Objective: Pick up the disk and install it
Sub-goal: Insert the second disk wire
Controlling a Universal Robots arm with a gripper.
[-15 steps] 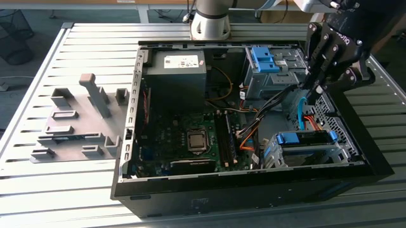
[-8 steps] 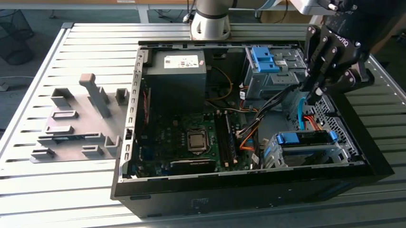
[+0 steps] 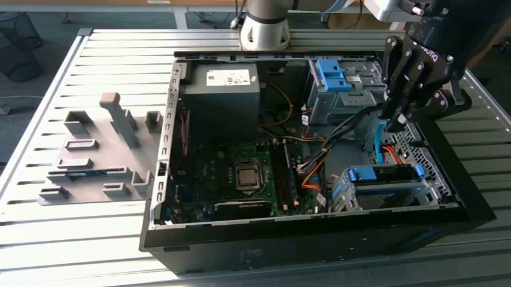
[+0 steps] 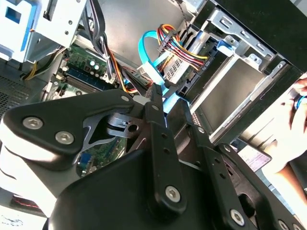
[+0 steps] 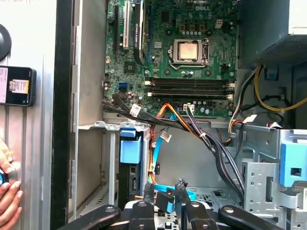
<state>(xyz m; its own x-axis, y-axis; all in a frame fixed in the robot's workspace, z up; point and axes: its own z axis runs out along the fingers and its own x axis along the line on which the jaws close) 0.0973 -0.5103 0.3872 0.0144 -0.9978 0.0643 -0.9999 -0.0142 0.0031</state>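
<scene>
The disk (image 3: 385, 175) sits in the metal drive cage (image 3: 348, 192) at the near corner of the open computer case, on the exterior view's right; its blue carrier end faces up. In the first wrist view the disk (image 5: 129, 149) shows edge-on inside that cage. My black gripper (image 3: 393, 122) hangs above the case's right side, behind the cage and apart from the disk. Its fingers are drawn together and hold the black connector end of a light-blue cable. The cable (image 5: 158, 163) runs from the fingertips (image 5: 181, 186). In the second wrist view the gripper (image 4: 158, 93) points toward the cables and the cage.
A blue latch piece on a silver cage (image 3: 335, 76) stands at the case's back right. The grey power supply (image 3: 222, 95), motherboard (image 3: 239, 173) and cable bundles (image 3: 319, 155) lie inside. A grey fixture (image 3: 96, 155) lies on the slatted table. A person's hand (image 5: 7, 189) rests outside the case wall.
</scene>
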